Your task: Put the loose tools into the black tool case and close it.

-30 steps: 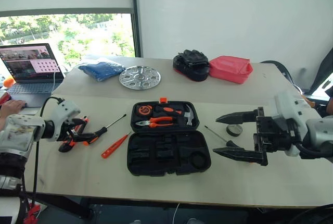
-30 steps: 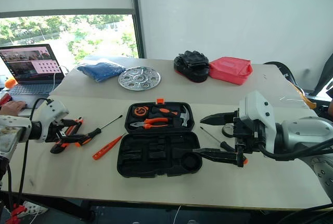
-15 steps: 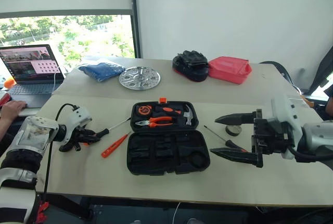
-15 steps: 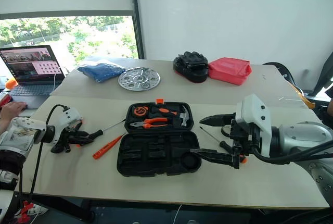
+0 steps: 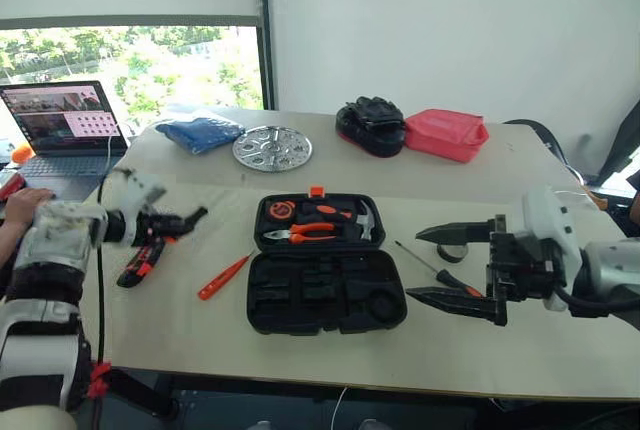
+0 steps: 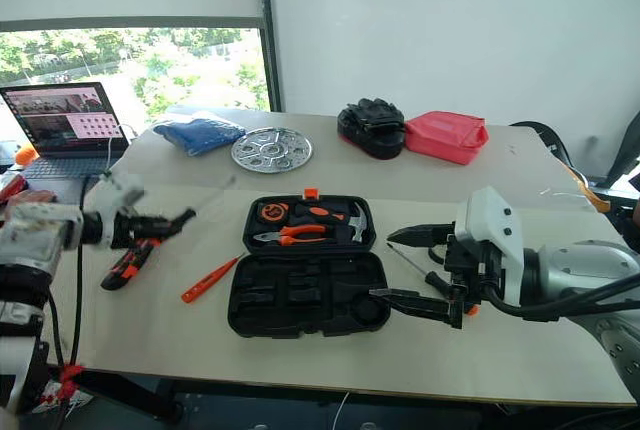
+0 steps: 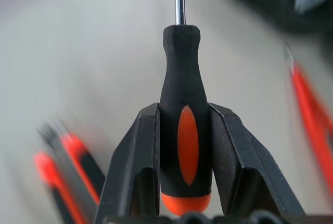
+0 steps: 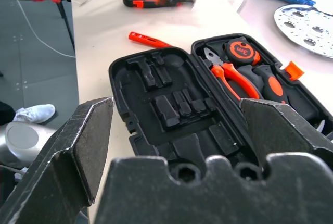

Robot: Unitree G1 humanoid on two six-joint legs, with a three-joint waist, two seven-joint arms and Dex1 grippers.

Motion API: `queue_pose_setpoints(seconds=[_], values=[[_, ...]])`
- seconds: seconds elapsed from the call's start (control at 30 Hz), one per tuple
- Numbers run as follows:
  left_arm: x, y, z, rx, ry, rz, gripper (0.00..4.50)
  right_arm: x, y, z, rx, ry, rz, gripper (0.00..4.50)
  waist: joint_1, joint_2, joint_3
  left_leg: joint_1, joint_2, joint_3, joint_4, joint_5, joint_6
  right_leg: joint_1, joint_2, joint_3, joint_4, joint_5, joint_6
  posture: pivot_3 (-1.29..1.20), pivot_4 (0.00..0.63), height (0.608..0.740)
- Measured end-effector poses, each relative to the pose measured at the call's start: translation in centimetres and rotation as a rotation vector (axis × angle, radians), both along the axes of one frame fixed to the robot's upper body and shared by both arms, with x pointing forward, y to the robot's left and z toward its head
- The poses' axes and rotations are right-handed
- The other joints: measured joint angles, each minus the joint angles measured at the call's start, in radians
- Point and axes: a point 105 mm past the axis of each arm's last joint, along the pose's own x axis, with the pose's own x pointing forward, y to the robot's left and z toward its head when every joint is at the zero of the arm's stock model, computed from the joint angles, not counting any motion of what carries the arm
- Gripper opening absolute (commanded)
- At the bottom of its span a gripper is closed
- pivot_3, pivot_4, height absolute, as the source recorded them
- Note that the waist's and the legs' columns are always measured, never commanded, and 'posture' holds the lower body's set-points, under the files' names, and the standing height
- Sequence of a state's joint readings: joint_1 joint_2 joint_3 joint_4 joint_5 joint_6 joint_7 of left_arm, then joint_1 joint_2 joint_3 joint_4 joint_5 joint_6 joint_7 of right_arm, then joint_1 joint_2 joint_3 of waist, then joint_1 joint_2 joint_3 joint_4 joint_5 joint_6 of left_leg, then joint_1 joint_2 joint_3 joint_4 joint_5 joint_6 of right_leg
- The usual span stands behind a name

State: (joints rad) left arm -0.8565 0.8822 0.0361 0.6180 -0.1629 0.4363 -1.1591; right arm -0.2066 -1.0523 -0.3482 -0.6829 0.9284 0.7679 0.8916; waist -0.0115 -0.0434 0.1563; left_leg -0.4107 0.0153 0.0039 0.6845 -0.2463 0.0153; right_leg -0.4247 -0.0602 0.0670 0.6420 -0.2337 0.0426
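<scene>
Head camera first: the left gripper (image 5: 168,222) is off the table at nine o'clock of the black tool case (image 5: 325,292), closed on a black-and-orange screwdriver (image 5: 186,218) whose shaft points away to the right at about two o'clock. The case lies open, lower half bare of tools. The utility knife (image 5: 139,261) sits just under that gripper, the slim orange screwdriver (image 5: 223,277) between knife and case.

Right eye: the right gripper (image 6: 418,272) hangs at the case's three o'clock edge, fingers spread wide, holding nothing. A second screwdriver (image 6: 425,270) lies beside it, the black tape roll (image 5: 452,251) just beyond.

Left wrist: both fingers (image 7: 136,166) clamp the handle's fat orange-inset end, shaft running straight ahead along them.

Right wrist: empty recesses dead ahead, long slots across the lower half. I'd say the left arm carries across, shaft leading.
</scene>
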Motion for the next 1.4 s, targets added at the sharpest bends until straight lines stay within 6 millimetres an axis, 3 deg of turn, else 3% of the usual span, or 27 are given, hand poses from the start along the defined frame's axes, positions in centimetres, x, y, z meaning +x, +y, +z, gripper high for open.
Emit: queue_pose_setpoints(seconds=[0.07, 0.17, 0.27, 0.37, 0.5, 0.6, 0.8, 1.3, 1.4], values=[[-0.7, -2.3, 2.0, -0.025, -0.04, -0.121, 0.85, 0.0, -0.1, -0.1, 0.001, 0.003, -0.007, 4.5, 0.0, 0.0, 0.0, 0.0, 0.0, -0.001, 0.0, 0.0, 0.0, 0.0, 0.0, 0.0, 0.0, 0.0, 0.0, 0.0, 0.15, 0.74], [-2.5, -6.1, 2.8, 0.022, -0.023, -0.331, 0.85, 0.0, -0.2, -0.1, 0.002, 0.006, -0.011, 4.5, -0.001, 0.0, 0.0, 0.0, 0.0, 0.0, 0.0, 0.0, 0.0, 0.0, 0.0, 0.0, 0.0, 0.0, 0.0, 0.0, 0.15, 0.74], [-3.4, -9.3, 1.5, 0.132, 0.039, -0.465, 0.85, 0.0, -0.3, -0.2, 0.003, 0.008, -0.015, 4.5, -0.001, 0.0, 0.0, 0.003, -0.001, 0.001, 0.0, 0.0, 0.0, 0.002, 0.001, 0.001, 0.001, 0.0, 0.0, 0.0, 0.15, 0.74], [-3.0, -13.3, -0.6, 0.212, 0.099, -0.541, 0.85, 0.1, -0.3, -0.2, 0.004, 0.005, -0.025, 4.5, 0.005, 0.0, 0.0, 0.003, -0.002, 0.003, 0.001, 0.001, -0.001, 0.003, 0.002, 0.0, 0.001, 0.0, 0.0, 0.0, 0.15, 0.74], [-4.4, -16.2, -2.3, 0.293, 0.154, -0.655, 0.85, 0.0, -0.2, -0.6, 0.007, 0.011, -0.038, 4.5, -0.009, 0.0, 0.0, 0.001, -0.001, 0.002, 0.001, 0.0, 0.0, 0.0, 0.003, 0.002, 0.002, 0.0, -0.001, 0.0, 0.15, 0.74], [-5.0, -17.0, -3.2, 0.362, 0.161, -0.692, 0.85, -0.1, -0.3, -0.9, 0.005, 0.019, -0.054, 4.5, -0.01, 0.001, 0.0, 0.002, -0.001, 0.0, 0.001, 0.0, 0.001, 0.001, 0.003, 0.002, 0.002, -0.001, -0.001, 0.0, 0.15, 0.74], [-4.4, -16.2, -6.4, 0.428, 0.223, -0.608, 0.85, -0.4, -0.2, -1.0, 0.023, 0.016, -0.075, 4.5, -0.003, 0.001, 0.0, 0.002, -0.001, 0.0, 0.002, 0.0, 0.001, 0.002, 0.003, 0.002, 0.003, -0.001, -0.001, 0.0, 0.15, 0.74], [-2.7, -17.0, -7.3, 0.445, 0.183, -0.602, 0.85, -0.4, -0.6, -1.4, 0.024, 0.027, -0.107, 4.5, 0.0, 0.001, 0.0, 0.002, -0.002, 0.0, 0.002, 0.0, 0.001, 0.002, 0.003, 0.002, 0.003, -0.001, -0.001, 0.0, 0.15, 0.74], [-2.7, -17.2, -7.1, 0.453, 0.172, -0.627, 1.96, -0.4, -0.6, -1.4, 0.025, 0.023, -0.116, 4.5, 0.0, 0.001, 0.0, 0.002, -0.002, 0.0, 0.002, 0.0, 0.001, 0.002, 0.002, 0.002, 0.003, -0.001, 0.0, 0.0, 0.15, 0.74]])
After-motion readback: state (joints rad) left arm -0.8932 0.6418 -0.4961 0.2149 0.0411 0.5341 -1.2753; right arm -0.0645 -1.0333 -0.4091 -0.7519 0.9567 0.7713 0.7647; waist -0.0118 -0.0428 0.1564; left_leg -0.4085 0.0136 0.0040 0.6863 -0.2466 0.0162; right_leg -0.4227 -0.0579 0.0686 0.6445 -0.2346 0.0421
